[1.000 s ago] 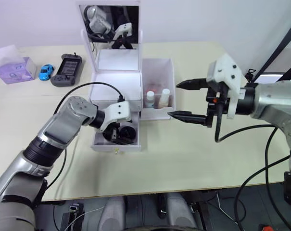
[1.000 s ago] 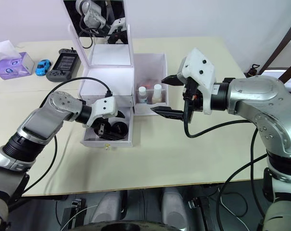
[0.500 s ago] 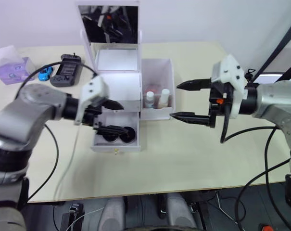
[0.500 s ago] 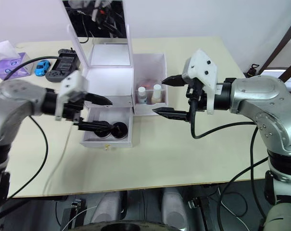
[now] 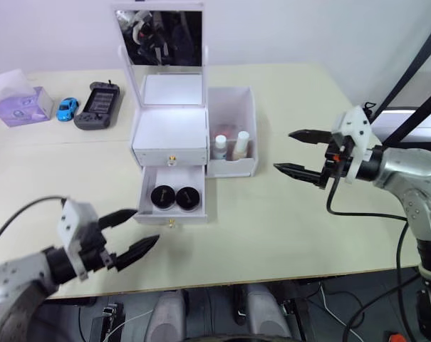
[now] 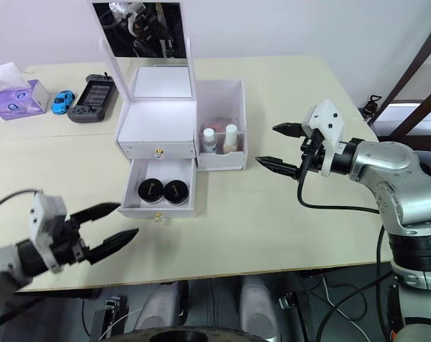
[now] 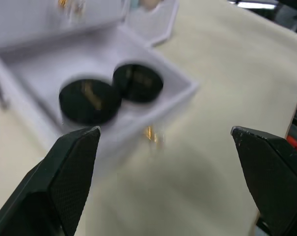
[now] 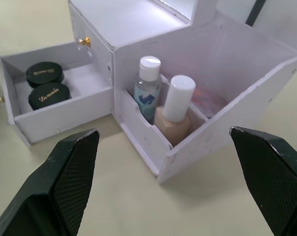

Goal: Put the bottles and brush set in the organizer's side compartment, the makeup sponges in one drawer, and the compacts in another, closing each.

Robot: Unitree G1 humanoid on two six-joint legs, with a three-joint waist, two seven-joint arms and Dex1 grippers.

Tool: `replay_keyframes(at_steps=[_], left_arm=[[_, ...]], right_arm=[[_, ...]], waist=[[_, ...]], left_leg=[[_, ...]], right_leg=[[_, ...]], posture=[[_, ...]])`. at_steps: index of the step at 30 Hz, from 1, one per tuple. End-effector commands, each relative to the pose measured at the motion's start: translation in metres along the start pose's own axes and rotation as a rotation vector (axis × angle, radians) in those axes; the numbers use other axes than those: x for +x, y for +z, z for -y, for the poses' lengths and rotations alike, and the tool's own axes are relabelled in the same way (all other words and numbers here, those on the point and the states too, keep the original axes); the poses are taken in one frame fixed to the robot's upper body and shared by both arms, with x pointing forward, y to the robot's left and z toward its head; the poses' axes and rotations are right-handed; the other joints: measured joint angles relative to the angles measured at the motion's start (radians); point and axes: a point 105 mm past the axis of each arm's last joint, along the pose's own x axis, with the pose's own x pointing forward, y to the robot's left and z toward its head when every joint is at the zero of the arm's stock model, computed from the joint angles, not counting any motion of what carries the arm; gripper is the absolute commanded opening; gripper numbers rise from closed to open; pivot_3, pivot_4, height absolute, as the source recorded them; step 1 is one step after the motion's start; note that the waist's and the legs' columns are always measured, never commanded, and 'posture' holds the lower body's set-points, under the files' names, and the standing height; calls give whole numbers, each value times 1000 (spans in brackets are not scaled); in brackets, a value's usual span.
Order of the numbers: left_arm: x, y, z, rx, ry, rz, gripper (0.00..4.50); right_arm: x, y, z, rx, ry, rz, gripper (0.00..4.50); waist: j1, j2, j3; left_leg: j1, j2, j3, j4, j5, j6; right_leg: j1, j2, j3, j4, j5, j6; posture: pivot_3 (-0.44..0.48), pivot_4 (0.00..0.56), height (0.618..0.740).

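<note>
The left claw [image 5: 126, 231] has pulled right out of the lower drawer and now hangs low over the near edge of the tabletop [image 5: 272, 228], its fingers spread apart with nothing between them. The right claw [image 5: 300, 151] has drawn back too, sitting further off from the organizer [image 5: 171, 128] than it did a moment ago, its fingers also wide apart and empty.

Just beyond the left claw, the lower drawer [image 5: 171, 206] stands pulled out, and the two compacts [image 5: 174, 197] lie side by side inside it, touching or nearly so, lids up with pale lettering. The upper drawer [image 5: 170, 158] above it is pushed in, gold knob showing.

Across from the right claw sits the side compartment [image 5: 233, 135], joined to the drawer section. The two bottles [image 8: 163, 105] stand upright in its front corner, the clear one with the teal label beside the beige one, white caps up. Something pinkish lies behind them in the bin; I cannot tell what it is.

The mirror lid [image 5: 159, 35] stands upright at the back. Far beyond the left claw, well apart from the organizer, lie a black game console [image 5: 100, 104], a small blue toy car [image 5: 68, 107] and a tissue pack [image 5: 19, 100]
</note>
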Motion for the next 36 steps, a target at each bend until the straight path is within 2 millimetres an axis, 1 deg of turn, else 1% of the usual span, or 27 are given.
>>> replay_keyframes(at_steps=[1,2,3,4,5,7,10,12,16,21,27,30,34,36], left_arm=[[-7,-16,-4,11,59,1,4484],[-7,-21,-3,1,66,6,4484],[-5,-27,0,-17,54,5,4094],[-2,-31,3,-29,44,12,3945],[2,-33,2,-40,46,21,3575],[10,-37,2,-47,37,28,2581],[21,-41,0,-47,28,35,990],[28,-42,-3,-47,26,39,29],[43,-38,-11,-32,13,54,29],[63,-22,-24,-13,-5,107,29],[74,-4,-47,36,10,141,29],[84,7,-56,47,1,160,29],[96,14,-63,62,0,166,29],[104,23,-71,71,15,187,29]], right_arm=[[-1,12,0,-44,3,28,4500],[-1,12,-1,-45,4,27,4500],[-1,12,-3,-44,4,23,4500],[-2,12,-3,-44,3,20,4500],[-2,12,-4,-45,1,16,4500],[-2,13,-5,-48,-2,10,4500],[-3,14,-7,-51,-14,7,4500],[-4,16,-8,-53,-21,6,4500],[-8,17,-11,-44,-18,-11,4500],[-10,17,-12,-57,-30,-29,4500],[-13,18,-14,-51,-36,-41,4500],[-14,20,-13,-51,-46,-41,4500],[-16,19,-13,-54,-58,-50,4500],[-17,20,-12,-54,-66,-47,4500]], waist=[[3,0,0],[5,0,0],[6,1,0],[6,1,0],[5,1,0],[4,1,0],[3,1,0],[3,2,-1],[7,2,-1],[9,3,-1],[9,4,-1],[9,4,-1],[23,4,-1],[26,4,-1]], left_leg=[[0,0,0,0,0,0],[-1,0,0,0,0,0],[-2,0,0,1,0,0],[-3,0,0,1,0,0],[-3,0,0,1,0,0],[-4,0,1,1,0,0],[-5,0,2,1,0,0],[-5,0,2,1,0,0],[-3,0,1,-2,0,0],[-3,0,0,-2,0,0],[-3,0,0,-1,0,0],[-3,0,0,-1,0,0],[-3,0,0,-1,0,0],[-3,0,0,-1,0,0]], right_leg=[[0,0,0,0,0,0],[0,0,0,-2,0,0],[0,0,0,-3,0,0],[0,0,-1,-6,0,0],[1,0,-1,-8,0,0],[2,0,-1,-12,0,0],[2,0,0,-12,0,0],[1,0,0,-11,0,1],[0,0,-1,-8,1,0],[0,0,-1,-7,1,0],[1,0,-1,-7,1,0],[1,0,-1,-6,1,0],[1,1,-1,-6,1,0],[1,1,-1,-6,1,0]], posture=[[0,150,740],[0,150,740],[0,150,740],[0,150,740],[0,150,740],[0,150,740],[0,150,740],[0,150,740],[0,150,740],[0,150,740],[0,150,740],[0,150,740],[0,150,740],[0,150,740]])
